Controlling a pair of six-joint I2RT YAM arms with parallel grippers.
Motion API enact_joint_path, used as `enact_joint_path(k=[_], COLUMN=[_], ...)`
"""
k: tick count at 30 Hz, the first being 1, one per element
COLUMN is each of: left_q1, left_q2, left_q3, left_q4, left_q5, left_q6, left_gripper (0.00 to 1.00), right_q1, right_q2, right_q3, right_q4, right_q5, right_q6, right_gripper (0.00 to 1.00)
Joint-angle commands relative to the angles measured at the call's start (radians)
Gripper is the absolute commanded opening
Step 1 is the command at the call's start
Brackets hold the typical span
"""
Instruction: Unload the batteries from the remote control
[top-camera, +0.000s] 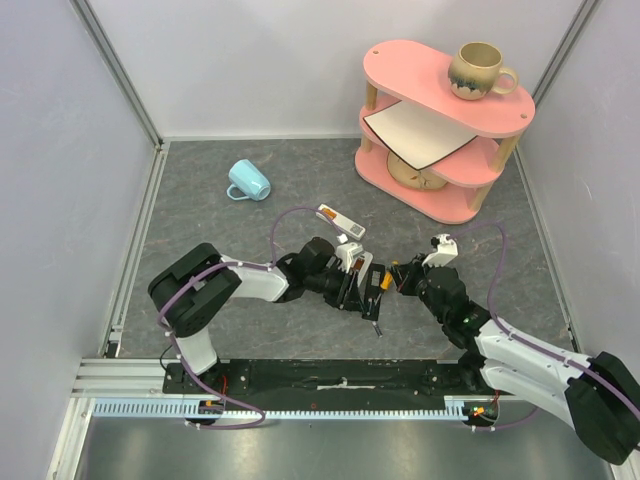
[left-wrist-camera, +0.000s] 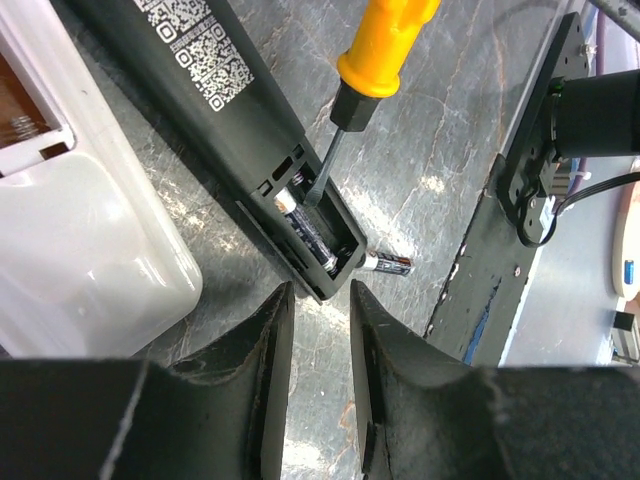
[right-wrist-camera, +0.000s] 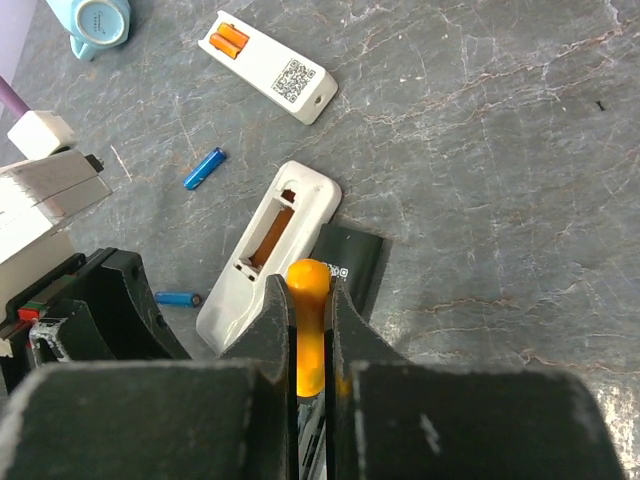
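A black remote (left-wrist-camera: 215, 95) lies on the table with its battery bay open. One dark battery (left-wrist-camera: 314, 238) sits in the bay, and another dark battery (left-wrist-camera: 388, 264) lies loose on the table beside the remote's end. My right gripper (right-wrist-camera: 310, 292) is shut on the orange screwdriver handle (right-wrist-camera: 309, 335), and the shaft tip (left-wrist-camera: 316, 183) is inside the bay. My left gripper (left-wrist-camera: 320, 305) is open and empty, just short of the remote's open end. Two blue batteries (right-wrist-camera: 204, 168) (right-wrist-camera: 178, 298) lie loose. A far white remote (right-wrist-camera: 268, 65) holds orange batteries (right-wrist-camera: 230, 41).
A white remote (right-wrist-camera: 270, 240) with an empty bay lies beside the black one. A light blue mug (top-camera: 248, 181) lies on its side at the back left. A pink tiered shelf (top-camera: 440, 130) with a mug (top-camera: 478, 70) on top stands at the back right. Grey walls enclose the table.
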Motion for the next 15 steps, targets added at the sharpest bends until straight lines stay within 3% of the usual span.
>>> enact_joint_path(k=[1, 7, 15], left_q1=[0.006, 0.006, 0.006], left_q2=[0.035, 0.061, 0.072], left_q3=[0.017, 0.021, 0.011], left_q4=[0.029, 0.044, 0.052], left_q5=[-0.015, -0.010, -0.007], left_q6=[-0.010, -0.014, -0.016], left_gripper=[0.34, 0.32, 0.29], right_q1=[0.005, 0.005, 0.005], right_q2=[0.019, 0.063, -0.024], right_q3=[-0.026, -0.060, -0.040], right_q4=[0.105, 0.197, 0.111], right_q5=[-0.001, -0.039, -0.021], right_q6=[0.043, 0.087, 0.077], right_gripper=[0.00, 0.00, 0.00])
